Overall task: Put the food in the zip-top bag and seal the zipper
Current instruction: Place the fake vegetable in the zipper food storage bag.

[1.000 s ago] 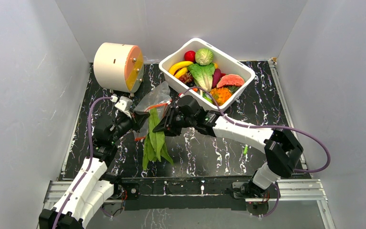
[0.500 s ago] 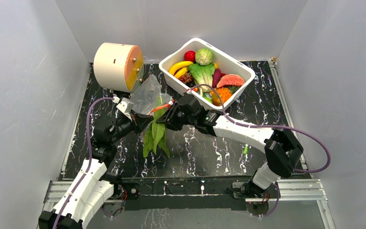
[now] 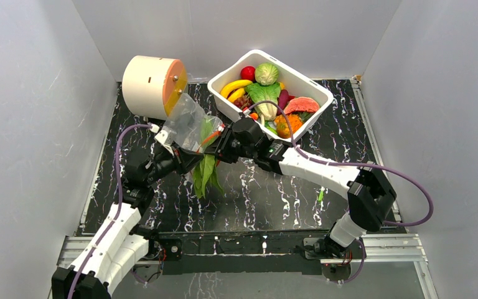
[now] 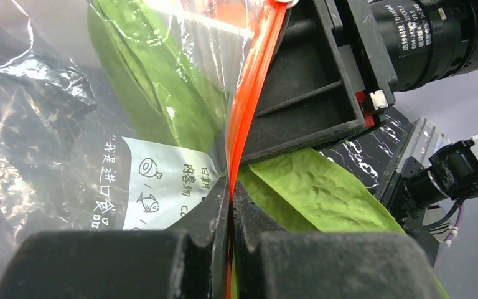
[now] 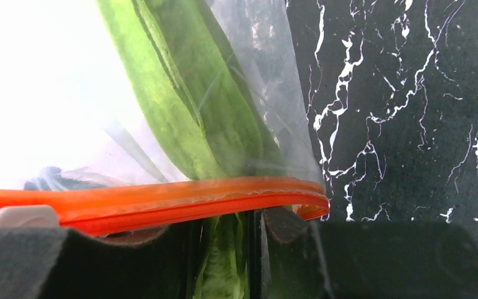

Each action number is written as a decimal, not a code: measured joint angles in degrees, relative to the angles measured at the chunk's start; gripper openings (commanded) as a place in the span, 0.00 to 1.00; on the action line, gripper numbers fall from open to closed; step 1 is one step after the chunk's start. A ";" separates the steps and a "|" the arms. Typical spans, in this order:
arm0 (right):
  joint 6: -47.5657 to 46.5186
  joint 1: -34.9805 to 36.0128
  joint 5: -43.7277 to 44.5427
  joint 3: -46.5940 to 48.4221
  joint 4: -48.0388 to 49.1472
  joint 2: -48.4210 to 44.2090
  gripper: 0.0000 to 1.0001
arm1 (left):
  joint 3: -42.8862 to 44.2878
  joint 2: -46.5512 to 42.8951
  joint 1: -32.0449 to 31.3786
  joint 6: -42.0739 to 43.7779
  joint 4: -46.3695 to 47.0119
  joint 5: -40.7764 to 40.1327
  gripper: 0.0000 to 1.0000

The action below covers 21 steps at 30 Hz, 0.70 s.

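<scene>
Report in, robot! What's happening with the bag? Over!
Left gripper shut on the zipper. Right gripper pinching the leafy greens at the zip-top bag mouth. Greens hang out across the mouth, blocking the seal. Over.

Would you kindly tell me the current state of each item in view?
zip-top bag: held up, mouth unsealed
zipper: open, pinched at one end
leafy greens: partly bagged, leaves hanging out
left end effector: shut on zipper
right end effector: closed on leafy greens at the mouth
white tub: upright, full
</scene>
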 measured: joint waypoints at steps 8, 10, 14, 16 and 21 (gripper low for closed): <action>-0.63 0.04 4.76 -2.05 4.76 -0.11 0.22 | 0.07 0.28 0.00 -2.14 -0.96 1.40 0.00; -1.05 0.04 6.21 -3.26 7.10 -0.66 0.22 | 0.44 0.28 0.00 -2.86 -1.60 2.12 0.00; -1.70 0.02 6.51 -6.58 11.43 -2.27 0.28 | 1.73 0.28 0.00 -3.82 -2.36 3.91 0.00; -2.73 0.00 4.85 -6.84 12.24 -2.36 0.33 | 2.89 0.24 -0.04 -3.39 -3.74 4.04 0.00; -5.99 0.00 0.59 -6.80 10.36 -2.29 0.49 | 6.01 0.98 -0.07 -2.93 -6.21 3.23 0.00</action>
